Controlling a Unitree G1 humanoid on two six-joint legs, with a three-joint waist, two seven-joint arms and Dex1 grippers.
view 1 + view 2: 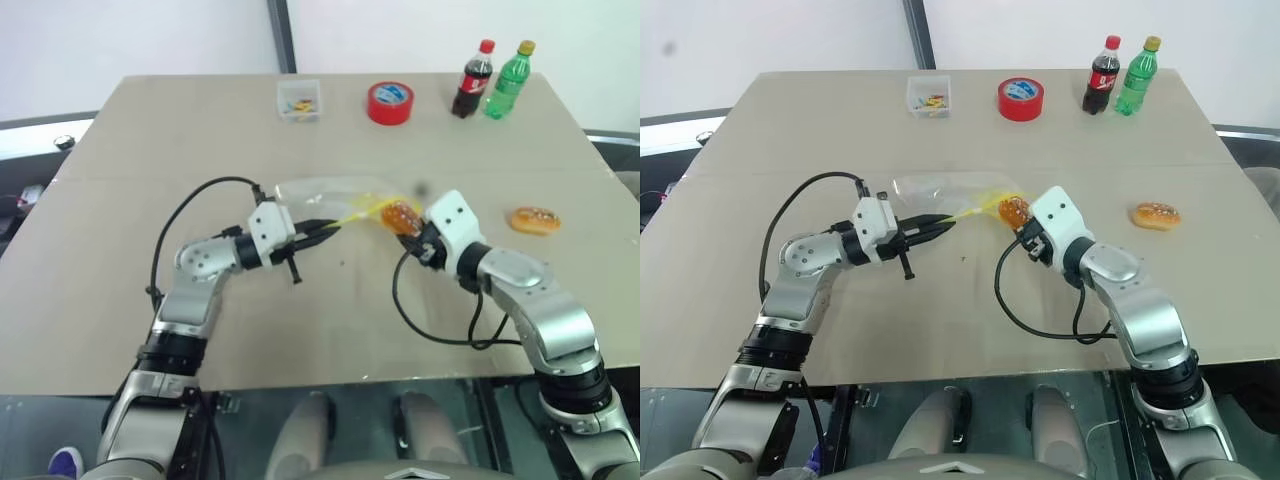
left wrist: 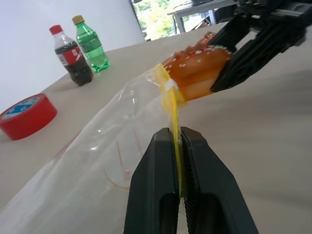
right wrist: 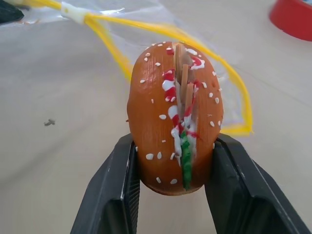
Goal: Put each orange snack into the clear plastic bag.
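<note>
- Black fingers of the right gripper (image 3: pixel 173 195) pinch one orange snack (image 3: pixel 174 117) from both sides, its speckled stripe of white, red and green facing the wrist camera.
- That held snack (image 1: pixel 400 214) sits right at the yellow-edged mouth of the clear plastic bag (image 1: pixel 325 193), above the table and near its middle.
- The left gripper (image 1: pixel 322 229) has its two fingers pressed together on the bag's yellow strip (image 2: pixel 173 122), which runs between the pads and out toward the snack.
- In the left wrist view the right gripper's dark fingers (image 2: pixel 253 53) come in from the far side, clamped around the snack just beyond the strip.
- The bag lies flat and crinkled on the table behind the two grippers; its yellow edge loops open around the held snack.
- The second orange snack (image 1: pixel 534 220) rests on the table (image 1: pixel 120 180) off to the robot's right, well apart from the bag and from both grippers.
- Along the far edge of the table stand a small clear box (image 1: pixel 299 100) with coloured bits inside, a red tape roll (image 1: pixel 390 103), a dark cola bottle (image 1: pixel 472 80) with a red cap, and a green bottle (image 1: pixel 508 80) just beside it.
</note>
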